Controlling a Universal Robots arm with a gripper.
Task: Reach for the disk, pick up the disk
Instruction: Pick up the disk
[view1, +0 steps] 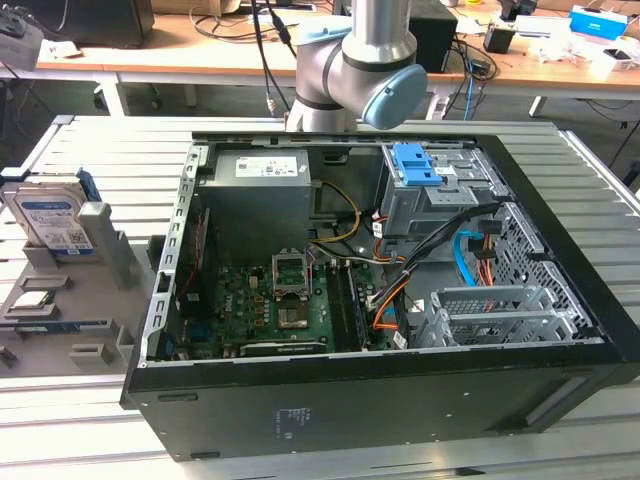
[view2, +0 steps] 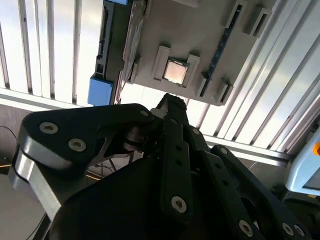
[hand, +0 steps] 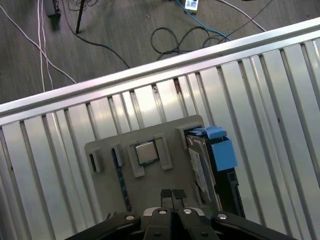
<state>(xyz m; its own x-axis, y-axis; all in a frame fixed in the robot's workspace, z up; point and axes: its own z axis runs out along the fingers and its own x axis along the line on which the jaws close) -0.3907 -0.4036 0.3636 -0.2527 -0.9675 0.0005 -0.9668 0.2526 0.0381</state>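
The disk (view1: 48, 212) is stood on edge in a grey holder (view1: 105, 248) on the slatted surface (view1: 110, 140) at the exterior view's left, well apart from the open computer case (view1: 400, 400). The arm (view1: 360, 60) is seen at the upper middle of that frame. In the first wrist view the disk (hand: 199, 162) is seen edge-on with its blue rail (hand: 220, 150) alongside, near a chip (hand: 146, 152) seated in the same holder. The pincer (hand: 172, 194) is poised over the holder, apart from the disk, with its fingertips pressed together and nothing held.

The reach is judged to be at an early stage. It would be done well if the jaws were spread wider than the disk's thin side before any descent. They should be turned so that the two broad faces are met, and centred over the upper edge rather than the blue rail. A straight approach is advised, so that the chip and the holder's blocks are not struck.
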